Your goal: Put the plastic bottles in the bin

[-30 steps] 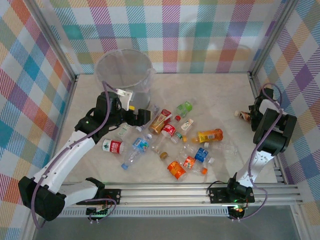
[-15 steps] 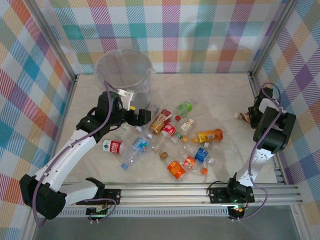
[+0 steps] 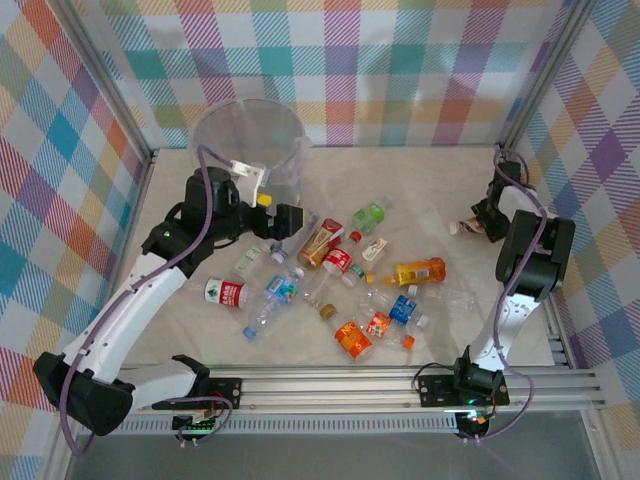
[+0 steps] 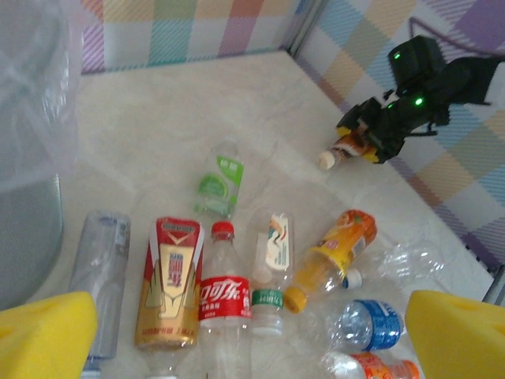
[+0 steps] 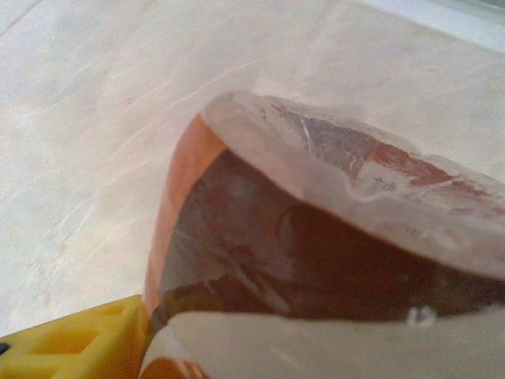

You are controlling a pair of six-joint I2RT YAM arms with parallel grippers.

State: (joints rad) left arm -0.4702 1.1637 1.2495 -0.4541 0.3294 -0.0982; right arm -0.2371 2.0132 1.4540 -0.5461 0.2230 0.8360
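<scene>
Several plastic bottles (image 3: 340,265) lie scattered mid-table. My left gripper (image 3: 285,222) hovers open over their far-left end, just right of the bin (image 3: 250,140). Its yellow pads (image 4: 43,335) frame a red-and-gold bottle (image 4: 170,284), a red-label cola bottle (image 4: 227,296) and an orange bottle (image 4: 339,249) below, touching none. The bin's grey wall (image 4: 31,158) stands at the left. My right gripper (image 3: 487,222) is at the far right, shut on a brown-and-orange plastic bottle (image 3: 465,227) whose white cap sticks out leftwards (image 4: 341,150). That bottle (image 5: 316,237) sits close against the yellow finger (image 5: 71,339).
Checked walls enclose the table on three sides, and the right wall (image 3: 600,200) is close behind my right arm. A metal rail (image 3: 340,385) runs along the near edge. Bare tabletop (image 3: 420,185) lies between the bottle pile and the right gripper.
My right gripper has shut on the brown-and-orange bottle and drawn it leftwards and farther back. My left gripper has shifted a little towards the back, nearer the bin, still open.
</scene>
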